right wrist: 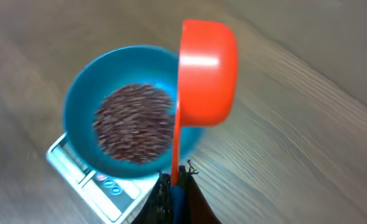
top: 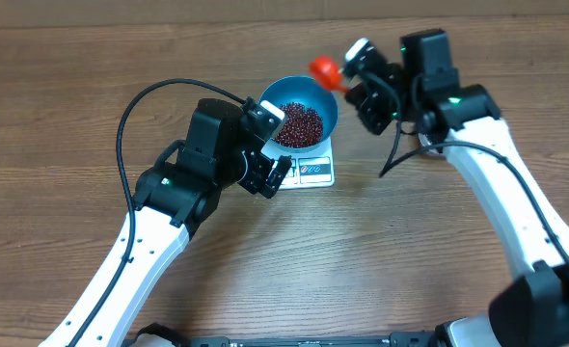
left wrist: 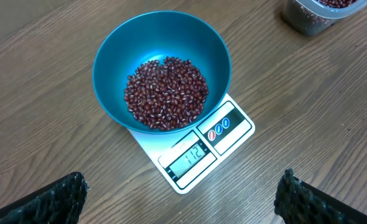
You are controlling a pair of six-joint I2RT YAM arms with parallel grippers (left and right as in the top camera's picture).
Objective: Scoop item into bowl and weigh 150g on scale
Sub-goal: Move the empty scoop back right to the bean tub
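Note:
The blue bowl (top: pixel 304 116) (left wrist: pixel 162 71) (right wrist: pixel 130 121) stands on the white scale (top: pixel 313 172) (left wrist: pixel 199 152) (right wrist: pixel 84 183) and holds a heap of dark red beans (top: pixel 299 123) (left wrist: pixel 166 94) (right wrist: pixel 134 121). My right gripper (top: pixel 357 69) (right wrist: pixel 176 177) is shut on the handle of an orange scoop (top: pixel 325 69) (right wrist: pixel 207 71), whose cup hangs turned over beside the bowl's right rim. My left gripper (top: pixel 270 169) (left wrist: pixel 183 196) stands wide open just left of the scale, nothing between its fingers.
A clear plastic tub of beans (left wrist: pixel 317 14) sits at the top right of the left wrist view. Black cables (top: pixel 145 101) loop over the wooden table (top: pixel 92 67) near both arms.

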